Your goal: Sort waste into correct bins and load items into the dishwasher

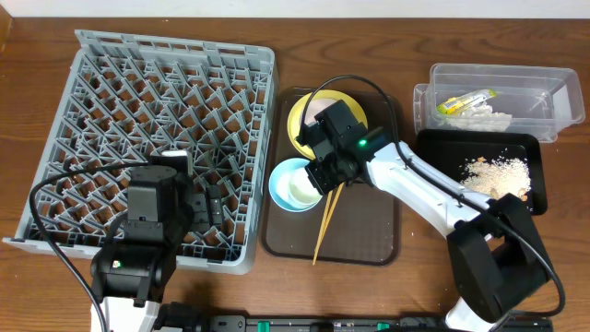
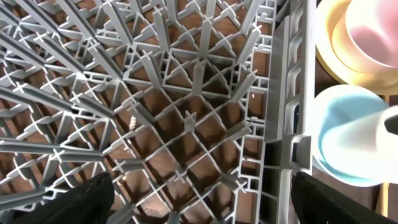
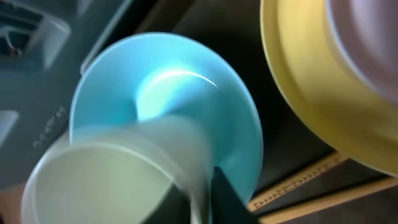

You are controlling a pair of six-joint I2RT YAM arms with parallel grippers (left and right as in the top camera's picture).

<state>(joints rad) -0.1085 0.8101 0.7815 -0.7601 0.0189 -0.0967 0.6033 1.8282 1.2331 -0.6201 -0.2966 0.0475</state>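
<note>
Right claw [image 1: 321, 177] tight on blurred white cup [image 3: 106, 180]; left claw [image 2: 205, 202] wide, tips cropped.

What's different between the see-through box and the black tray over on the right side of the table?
The clear tub has tall see-through walls, while the black tray is shallow and opaque. The clear tub holds a green-and-yellow wrapper and white tissue, while the black tray holds beige crumbs. Both are rectangular, similar in footprint, and sit one behind the other.
</note>
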